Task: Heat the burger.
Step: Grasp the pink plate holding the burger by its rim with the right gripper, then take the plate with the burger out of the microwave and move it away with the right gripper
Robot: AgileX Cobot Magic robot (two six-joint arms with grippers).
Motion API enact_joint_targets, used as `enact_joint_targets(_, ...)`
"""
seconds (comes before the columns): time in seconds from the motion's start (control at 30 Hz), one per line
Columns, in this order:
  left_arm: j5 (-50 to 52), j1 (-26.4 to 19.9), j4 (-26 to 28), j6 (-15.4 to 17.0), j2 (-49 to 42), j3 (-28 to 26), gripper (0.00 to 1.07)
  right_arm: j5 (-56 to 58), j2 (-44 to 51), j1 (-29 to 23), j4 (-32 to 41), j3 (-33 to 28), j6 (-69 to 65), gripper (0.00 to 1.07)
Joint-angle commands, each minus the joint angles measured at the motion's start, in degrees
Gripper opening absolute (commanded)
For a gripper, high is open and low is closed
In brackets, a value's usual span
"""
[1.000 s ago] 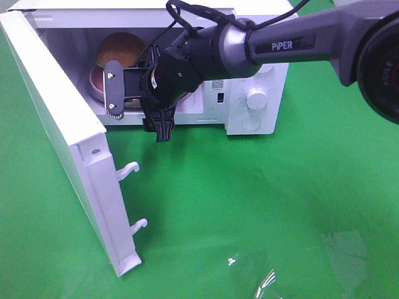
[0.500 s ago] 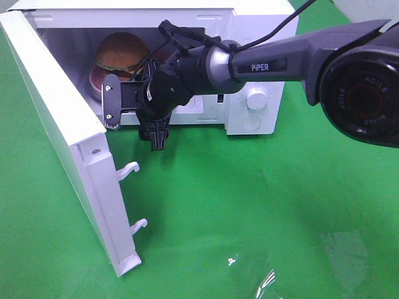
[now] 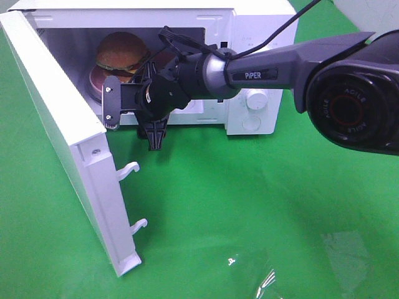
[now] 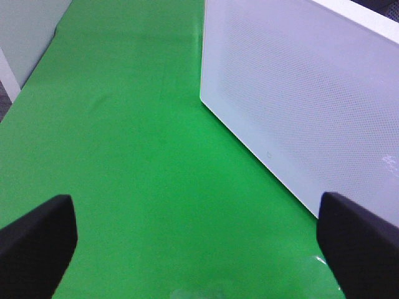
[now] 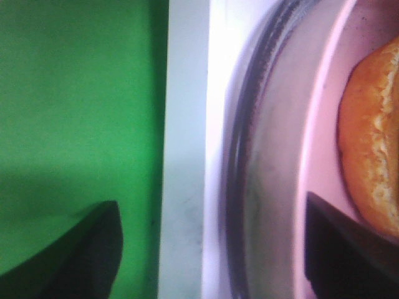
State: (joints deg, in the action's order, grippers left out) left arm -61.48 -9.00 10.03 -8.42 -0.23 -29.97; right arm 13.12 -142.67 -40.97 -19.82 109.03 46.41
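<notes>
The burger (image 3: 120, 51) sits on a pink plate (image 3: 93, 80) on the glass turntable inside the white microwave (image 3: 262, 37), whose door (image 3: 59, 131) is swung wide open to the left. My right gripper (image 3: 133, 118) reaches across to the front of the cavity, just outside the sill, open and holding nothing. The right wrist view shows the bun edge of the burger (image 5: 374, 162), the plate (image 5: 324, 156), the turntable (image 5: 268, 187) and the sill (image 5: 187, 156) past the spread right gripper (image 5: 212, 255). My left gripper (image 4: 199, 249) is open over green cloth, beside the door's outer face (image 4: 312, 106).
The microwave's control knobs (image 3: 255, 98) are on its right front panel. Two white latch hooks (image 3: 129, 169) stick out of the door's edge. A green cloth (image 3: 249, 205) covers the table, and a crumpled clear plastic sheet (image 3: 268, 274) lies near its front edge.
My right arm has shifted a little left and toward the front, out of the cavity, so more of the burger shows. Its jaws have narrowed slightly. The burger has stayed on the plate.
</notes>
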Motion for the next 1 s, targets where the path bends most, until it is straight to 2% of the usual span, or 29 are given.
enact_joint_targets(0.03,-0.1,0.4,0.3,0.3,-0.3,0.2,0.97,1.4,-0.2,0.2,0.6,0.1,-0.2,0.59)
enact_joint_targets(0.07,-0.1,0.4,0.3,0.3,-0.3,0.2,0.97,1.6,-0.1,0.2,0.6,0.1,-0.2,0.55)
enact_joint_targets(0.1,-0.1,0.4,0.3,0.3,-0.3,0.2,0.97,1.6,-0.1,0.2,0.6,0.1,-0.2,0.55)
enact_joint_targets(0.17,-0.1,0.4,0.3,0.3,-0.3,0.2,0.97,3.2,0.3,0.2,1.3,0.1,-0.2,0.27)
enact_joint_targets(0.2,-0.1,0.4,0.3,0.3,-0.3,0.2,0.97,3.2,0.3,0.2,1.3,0.1,-0.2,0.27)
enact_joint_targets(0.23,-0.1,0.4,0.3,0.3,-0.3,0.2,0.97,4.0,0.6,0.1,2.5,0.1,-0.2,0.12)
enact_joint_targets(0.27,-0.1,0.4,0.3,0.3,-0.3,0.2,0.97,4.0,0.6,0.1,2.5,0.1,-0.2,0.12)
enact_joint_targets(0.33,-0.1,0.4,0.3,0.3,-0.3,0.2,0.97,5.4,1.1,-0.1,3.0,0.1,0.0,0.0)
enact_joint_targets(0.53,-0.1,0.4,0.3,0.3,-0.3,0.2,0.97,7.7,1.9,-0.1,5.5,0.0,2.0,0.0)
enact_joint_targets(0.77,-0.1,0.4,0.3,0.3,-0.3,0.2,0.97,11.5,4.0,-0.1,10.8,-0.1,11.8,0.0)
enact_joint_targets(0.93,-0.1,0.4,0.3,0.3,-0.3,0.2,0.97,11.7,6.8,-0.1,10.8,-3.0,15.1,0.0)
enact_joint_targets(1.0,-0.1,0.4,0.3,0.3,-0.3,0.2,0.97,10.8,8.9,-0.1,10.7,-6.4,17.3,0.0)
